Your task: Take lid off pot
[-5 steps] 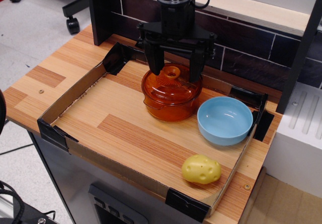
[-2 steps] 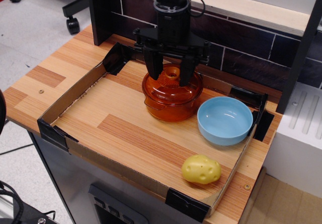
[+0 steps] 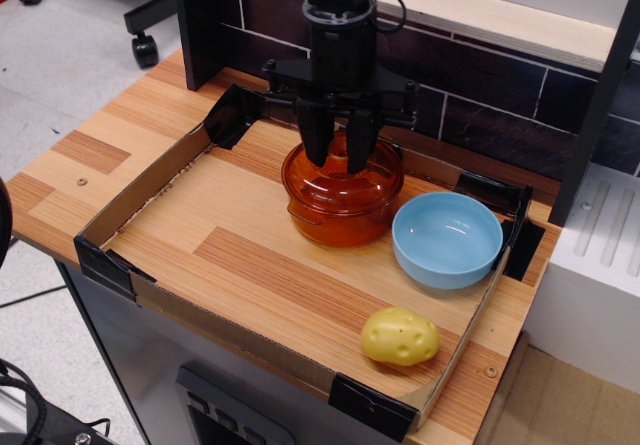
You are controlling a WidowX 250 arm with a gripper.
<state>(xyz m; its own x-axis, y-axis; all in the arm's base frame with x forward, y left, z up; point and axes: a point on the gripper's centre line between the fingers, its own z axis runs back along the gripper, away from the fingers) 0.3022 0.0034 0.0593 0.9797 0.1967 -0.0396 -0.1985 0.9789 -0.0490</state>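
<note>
While the lid (image 3: 342, 172) sits seated on the pot (image 3: 340, 203), you have the tool (image 3: 339, 155) directly above it with its two black fingers (image 3: 317, 137) drawn in close on either side of the small ring knob at the lid's centre. The knob itself is hidden between them, so you cannot tell whether they already pinch it or merely flank it. The pot stands toward twelve o'clock on the table (image 3: 250, 255), inside the low cardboard-walled tray (image 3: 140, 190), with the light-blue bowl (image 3: 447, 238) just beside it at four o'clock and the yellow toy potato (image 3: 400, 336) well apart near five o'clock.

Expect the lid to be light, rigid and glossy: thin clear amber plastic, likely slick under hard fingertips. The knob is the only sensible place to grip, since the dome offers nothing to hold and the rim lies flush with the pot. Because the pot looks equally light, a snug lid could drag it upward with the lift, so pull straight up and watch whether the pot leaves the table.
</note>
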